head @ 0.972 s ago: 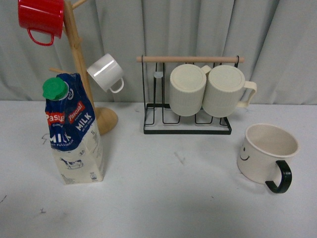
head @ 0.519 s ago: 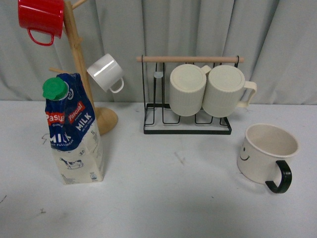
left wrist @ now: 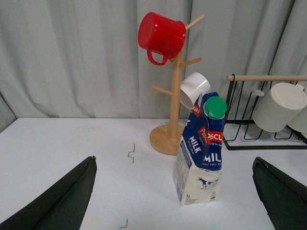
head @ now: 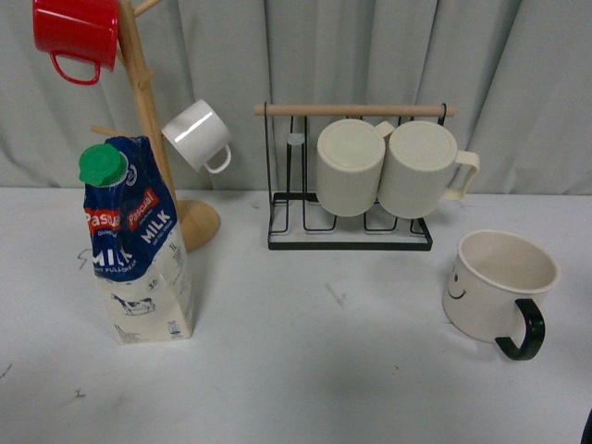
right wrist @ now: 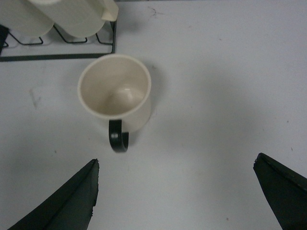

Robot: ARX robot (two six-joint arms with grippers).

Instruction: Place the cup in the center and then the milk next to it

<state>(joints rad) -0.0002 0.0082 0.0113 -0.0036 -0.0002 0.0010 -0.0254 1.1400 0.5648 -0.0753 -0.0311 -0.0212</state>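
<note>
The cup [head: 499, 282] is sitting upright on the right side of the white table [head: 305, 370]. Its black handle is pointing toward the robot, and its little smiley face is looking left. The right gripper [right wrist: 176, 160] is hanging over the table near the cup. Its two fingers are spread wide apart and are holding nothing.

The milk [head: 139, 250] is standing on the left side of the table, just in front of the wooden mug tree [head: 143, 111]. The left gripper [left wrist: 173, 161] is facing the milk, wide open and not touching it.

A red mug [head: 79, 32] and a small white mug [head: 197, 135] are hanging on the tree. Two ribbed mugs [head: 351, 166] are hanging on a wire rack [head: 351, 231] at the back.
</note>
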